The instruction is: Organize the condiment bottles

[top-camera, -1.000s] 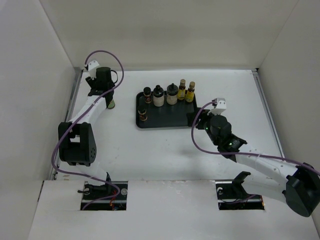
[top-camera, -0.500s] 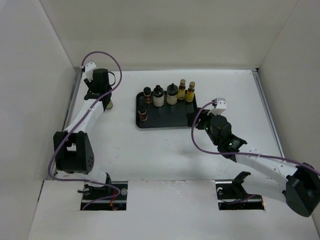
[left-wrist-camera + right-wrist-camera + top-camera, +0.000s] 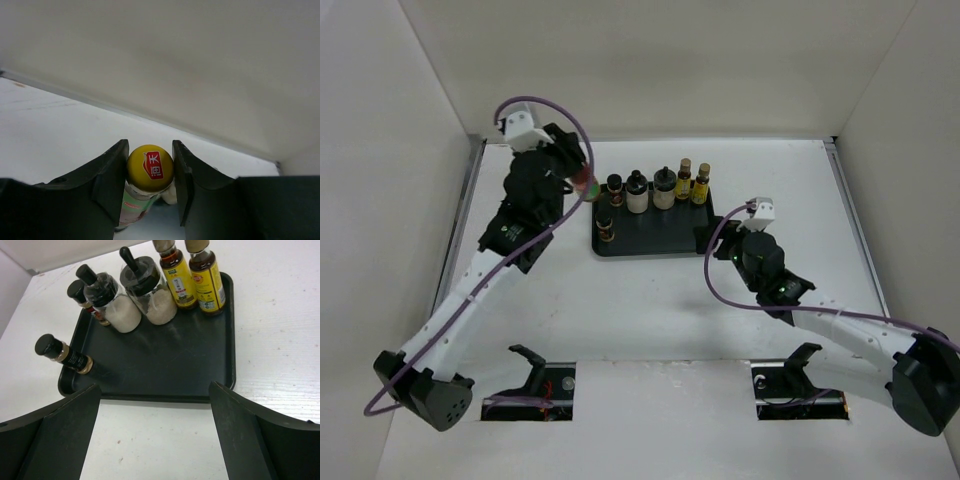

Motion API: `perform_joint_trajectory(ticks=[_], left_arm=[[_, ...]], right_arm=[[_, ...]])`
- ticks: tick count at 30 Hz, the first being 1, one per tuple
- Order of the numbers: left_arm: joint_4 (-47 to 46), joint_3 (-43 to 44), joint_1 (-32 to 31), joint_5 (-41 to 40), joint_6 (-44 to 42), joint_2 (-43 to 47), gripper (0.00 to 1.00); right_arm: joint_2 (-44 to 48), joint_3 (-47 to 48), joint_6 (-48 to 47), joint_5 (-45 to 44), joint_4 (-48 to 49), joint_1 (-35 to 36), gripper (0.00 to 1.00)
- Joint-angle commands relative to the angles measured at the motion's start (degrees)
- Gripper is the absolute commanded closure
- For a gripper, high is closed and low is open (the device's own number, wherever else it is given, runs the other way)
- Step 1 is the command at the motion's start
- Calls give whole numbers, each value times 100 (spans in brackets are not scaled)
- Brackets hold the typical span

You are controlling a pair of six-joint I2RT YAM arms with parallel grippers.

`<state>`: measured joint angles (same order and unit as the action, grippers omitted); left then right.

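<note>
While the left pincer [image 3: 149, 152] grips the yellow-capped red bottle [image 3: 150, 169] just off the black tray's [image 3: 165, 355] rear left corner, the right pincer [image 3: 154, 390] gapes wide and empty near its front right corner. Five more bottles [image 3: 150, 295] line the tray's rear edge; a dark jar [image 3: 64, 356] stands at its front left.

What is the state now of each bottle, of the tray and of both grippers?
left gripper: shut on the red bottle.
right gripper: open, empty, at the tray's near edge.
red bottle: clamped, beside the tray, not on it.
white bottles: upright, far row.
amber bottles: upright, same row.
dark jars: upright, one in that row, one alone nearer.
tray: flat on the table.
</note>
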<state>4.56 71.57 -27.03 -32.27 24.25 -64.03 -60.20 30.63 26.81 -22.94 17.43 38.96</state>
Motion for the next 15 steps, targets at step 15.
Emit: perform_joint_trajectory(ticks=[15], left_arm=[[-2318,15,-1748,133,-43,-1638,82]], right_arm=[[387,-181,88,-299,296,-323,0]])
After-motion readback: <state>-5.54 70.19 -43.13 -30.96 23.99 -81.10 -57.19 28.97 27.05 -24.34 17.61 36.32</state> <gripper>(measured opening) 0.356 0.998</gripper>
